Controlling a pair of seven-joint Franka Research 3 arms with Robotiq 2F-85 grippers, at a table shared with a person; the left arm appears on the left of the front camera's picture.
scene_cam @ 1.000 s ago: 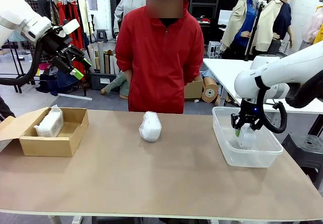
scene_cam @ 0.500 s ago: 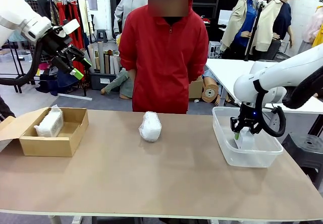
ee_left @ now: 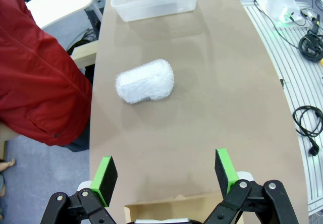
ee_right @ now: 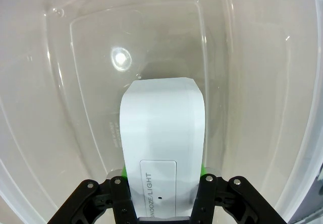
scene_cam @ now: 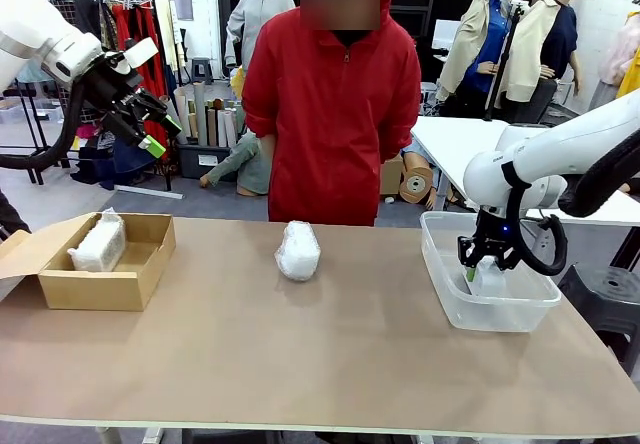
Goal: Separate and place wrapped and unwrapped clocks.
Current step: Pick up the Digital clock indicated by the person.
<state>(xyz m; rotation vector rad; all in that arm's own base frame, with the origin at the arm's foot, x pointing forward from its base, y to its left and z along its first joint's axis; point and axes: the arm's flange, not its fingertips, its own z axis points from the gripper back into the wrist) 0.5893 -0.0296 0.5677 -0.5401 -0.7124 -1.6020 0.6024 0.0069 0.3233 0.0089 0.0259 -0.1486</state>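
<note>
Sorting in progress. The right gripper (scene_cam: 478,269) is reaching down into the clear tub (scene_cam: 500,316) at the table's right end, its fingers clamping the bare clock (scene_cam: 490,277) by its sides; the clock is hanging low inside the tub, which appears to be serving as the place for unwrapped items. The left gripper (scene_cam: 160,134) is hovering high above the cardboard box (scene_cam: 100,289) with its jaws spread wide and nothing between them. One wrapped clock, the boxed wrapped clock (scene_cam: 98,244), is lying inside that box, so the box is probably collecting wrapped pieces. The loose wrapped clock (scene_cam: 297,251) is sitting on the bare table (scene_cam: 300,364), midway between the containers, just in front of the person (scene_cam: 335,114).

The right wrist view is revealing what the front view is hiding: the bare clock (ee_right: 162,128) is pointing toward the tub floor (ee_right: 50,82), with a "SNOOZE/LIGHT" panel near the pads (whether it is touching the floor cannot be told). The left wrist view is looking down past the left gripper (ee_left: 166,171) at the loose wrapped clock (ee_left: 145,80), showing its bubbled wrap.
</note>
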